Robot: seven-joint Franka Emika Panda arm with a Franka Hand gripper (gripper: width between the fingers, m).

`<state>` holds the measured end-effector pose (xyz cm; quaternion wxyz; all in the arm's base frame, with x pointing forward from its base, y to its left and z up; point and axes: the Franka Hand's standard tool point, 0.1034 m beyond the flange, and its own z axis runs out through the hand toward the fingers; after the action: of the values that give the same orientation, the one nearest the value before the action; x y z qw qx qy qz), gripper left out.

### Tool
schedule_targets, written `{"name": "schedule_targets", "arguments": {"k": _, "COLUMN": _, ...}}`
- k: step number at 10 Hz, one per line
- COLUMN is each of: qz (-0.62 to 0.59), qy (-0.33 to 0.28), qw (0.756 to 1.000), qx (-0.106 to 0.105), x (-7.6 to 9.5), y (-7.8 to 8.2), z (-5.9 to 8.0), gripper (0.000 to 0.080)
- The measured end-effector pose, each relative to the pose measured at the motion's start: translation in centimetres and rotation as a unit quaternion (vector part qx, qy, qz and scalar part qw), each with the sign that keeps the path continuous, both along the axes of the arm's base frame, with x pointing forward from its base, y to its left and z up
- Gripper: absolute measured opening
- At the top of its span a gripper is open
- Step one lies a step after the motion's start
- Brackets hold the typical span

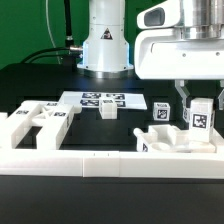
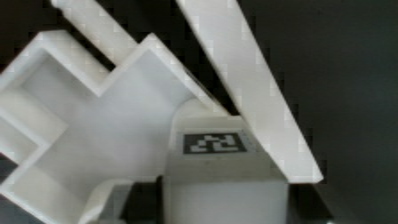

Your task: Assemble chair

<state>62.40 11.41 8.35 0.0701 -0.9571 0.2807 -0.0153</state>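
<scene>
**A:** Where's the chair at?

**B:** In pieces. The fingers point(image 1: 184, 100) are clamped on a short square post point(image 1: 200, 117), one on each side face. It sits upright with its tag facing the camera, well off the marker board point(image 1: 100, 99) toward the exterior view's right. It's directly over the tray-like part point(image 1: 170, 141). I can't tell if it's touching that part or hanging clear.

**A:** Other parts?

**B:** The slotted panel point(image 1: 35, 125) is on the counter point(image 1: 20, 85), off the marker board's other end toward the exterior view's left. A loose post point(image 1: 108, 108) stands at the board's near edge. A small tagged block point(image 1: 160, 111) is between the board and the held post. The border rail point(image 1: 100, 160) runs along the front.

**A:** How will it handle?

**B:** It looks like rigid moulded plastic, probably light. It won't flex or crush. The faces are smooth, so I'd expect it to twist in a pinch grip if the load goes off-centre.

**A:** Grip point?

**B:** Flat opposing faces, upper half, which leaves the bottom end free for the socket. Keep it square, since a tilted post would likely jam.
</scene>
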Motion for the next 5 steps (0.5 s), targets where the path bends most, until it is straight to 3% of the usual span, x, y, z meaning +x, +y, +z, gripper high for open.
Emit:
{"name": "schedule_targets", "arguments": {"k": 3, "qz": -0.116, "qy": 0.015, "qw": 0.993, "qx": 0.014, "x": -0.06, "y": 0.29, "z": -0.03, "gripper": 0.0288}}
{"name": "schedule_targets", "arguments": {"k": 5, "qz": -0.238, "qy": 0.019, "qw": 0.970, "qx": 0.038, "x": 0.23, "y": 0.32, "z": -0.08, "gripper": 0.0288}}
